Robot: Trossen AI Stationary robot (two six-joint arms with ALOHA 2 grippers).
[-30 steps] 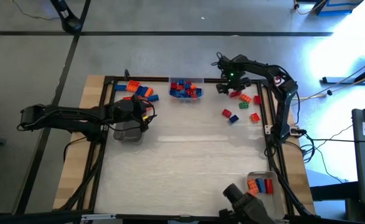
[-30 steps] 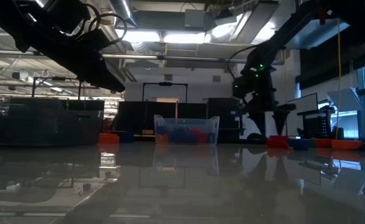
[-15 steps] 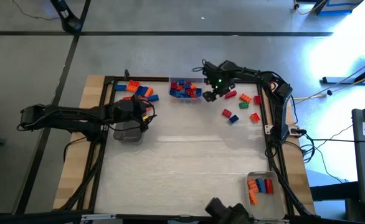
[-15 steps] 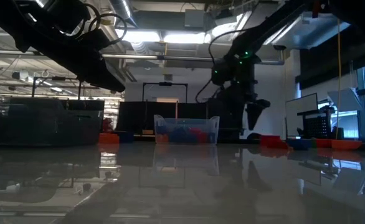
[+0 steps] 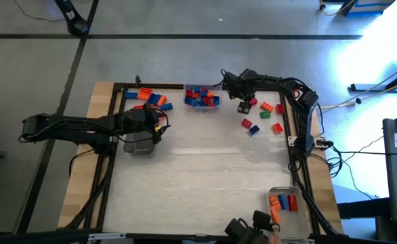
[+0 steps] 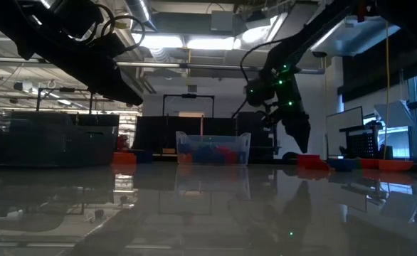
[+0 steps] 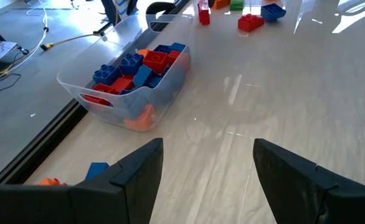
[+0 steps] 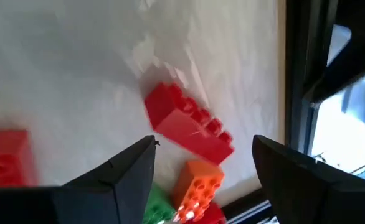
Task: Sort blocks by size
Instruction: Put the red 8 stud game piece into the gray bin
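Loose blocks lie at the table's far right: a red one (image 5: 253,103), an orange one (image 5: 267,107), and red and blue ones (image 5: 250,126). My right gripper (image 5: 243,106) hangs open above them, fingers pointing steeply down. In the right wrist view, a long red block (image 8: 185,127) lies on the table below the gap between its fingers (image 8: 204,146). Beside it are an orange block (image 8: 198,183) and a green one (image 8: 159,205). My left gripper (image 5: 160,125) waits open at the left, over bare table (image 7: 207,149).
A clear tray (image 5: 202,97) of blue and red blocks stands at the far edge's middle. More blocks (image 5: 151,98) lie at the far left. An empty clear tray (image 5: 139,144) sits by my left gripper. A tray (image 5: 284,201) with orange, blue and red blocks sits near right.
My right gripper has swung toward the table's left along the far edge and rolled about its own axis, staying open above the loose blocks. The long red block has shifted a little to the left.
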